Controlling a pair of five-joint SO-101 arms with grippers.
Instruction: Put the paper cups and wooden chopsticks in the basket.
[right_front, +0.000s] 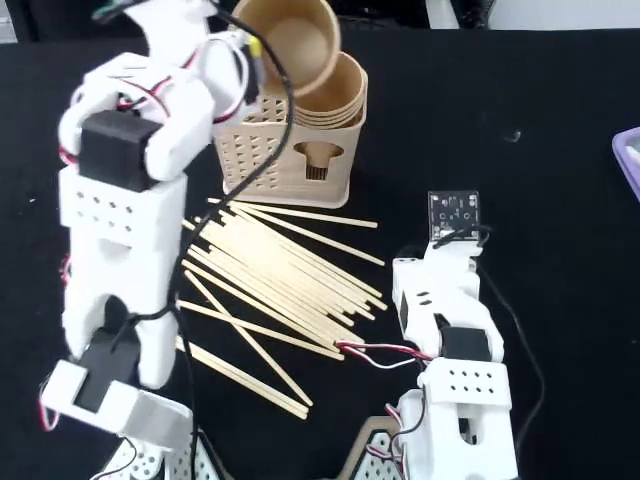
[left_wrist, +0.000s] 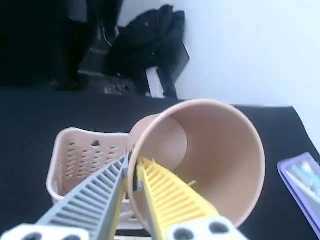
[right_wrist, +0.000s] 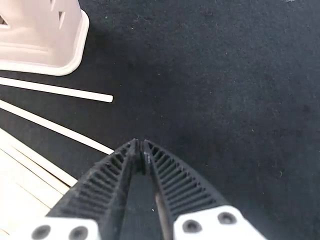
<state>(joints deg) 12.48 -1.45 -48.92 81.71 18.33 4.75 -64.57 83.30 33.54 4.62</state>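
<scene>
My left gripper (left_wrist: 131, 162) is shut on the rim of a tan paper cup (left_wrist: 210, 160), one finger inside the cup and one outside. In the high view this cup (right_front: 295, 35) hangs tilted above the beige slotted basket (right_front: 270, 150), which holds a stack of paper cups (right_front: 340, 100). Many wooden chopsticks (right_front: 280, 275) lie fanned out on the black table in front of the basket. My right gripper (right_wrist: 139, 146) is shut on nothing, low over bare table, with the basket's corner (right_wrist: 45, 45) and two chopsticks (right_wrist: 55, 91) off to one side. The right arm (right_front: 450, 300) sits right of the pile.
A pale purple tray (right_front: 628, 155) lies at the table's right edge, also seen as a purple tray (left_wrist: 302, 175) in the left wrist view. Black table (right_front: 520, 130) stretches between the basket and that tray. A dark bag (left_wrist: 150, 45) sits beyond the table's far edge.
</scene>
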